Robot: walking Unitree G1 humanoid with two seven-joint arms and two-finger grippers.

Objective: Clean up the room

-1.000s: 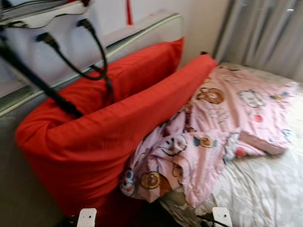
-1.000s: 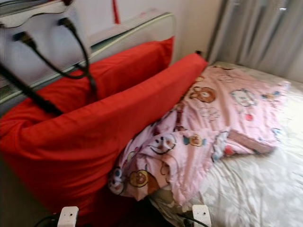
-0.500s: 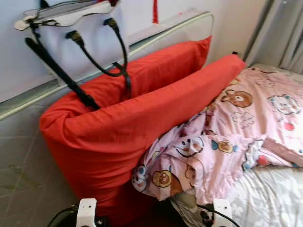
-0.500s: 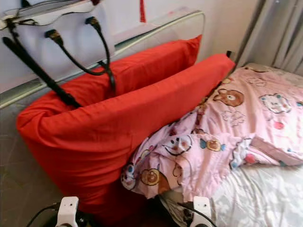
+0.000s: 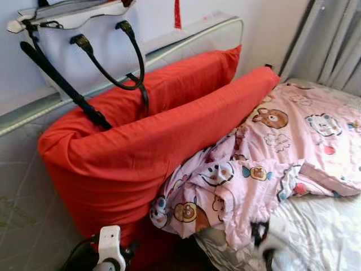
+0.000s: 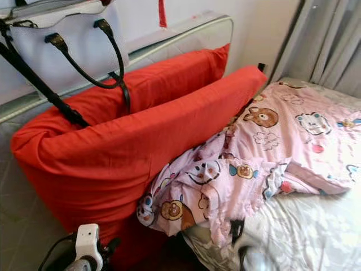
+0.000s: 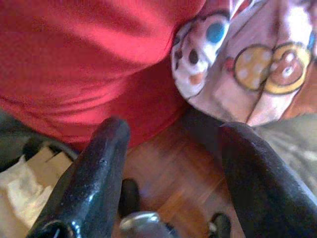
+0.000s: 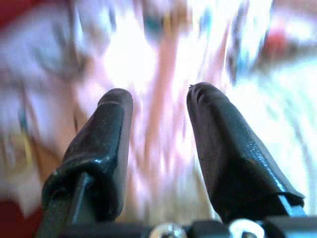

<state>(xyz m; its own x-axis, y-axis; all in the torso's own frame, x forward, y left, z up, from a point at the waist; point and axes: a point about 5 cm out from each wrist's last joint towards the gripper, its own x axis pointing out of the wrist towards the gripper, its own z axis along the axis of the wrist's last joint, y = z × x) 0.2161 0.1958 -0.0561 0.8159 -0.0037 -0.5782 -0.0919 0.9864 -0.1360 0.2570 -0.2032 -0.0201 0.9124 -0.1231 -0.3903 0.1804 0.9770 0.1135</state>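
Observation:
One long red cushion leans against the headboard (image 5: 192, 39), folded over on itself. A crumpled pink cartoon-print blanket (image 5: 265, 164) lies on the bed against the red cushion. My left gripper (image 7: 173, 131) is open with nothing in it, low beside the bed. Ahead of it are the red cushion's underside (image 7: 89, 59), a blanket corner (image 7: 247, 59) and wooden floor (image 7: 168, 173). My right gripper (image 8: 161, 96) is open over the pink blanket (image 8: 163, 44), and that view is blurred. The right arm (image 5: 269, 249) is a blur at the blanket's near edge.
A pale handbag (image 5: 84, 34) with black straps hangs on the headboard above the cushion. A light quilted sheet (image 5: 321, 231) covers the bed on the right. Grey curtains (image 5: 333, 39) hang behind it. A grey padded bed side (image 5: 22, 192) is on the left.
The camera has swung slightly right. My right arm is now in motion and blurred at the blanket's near edge. The left wrist mount has risen a little.

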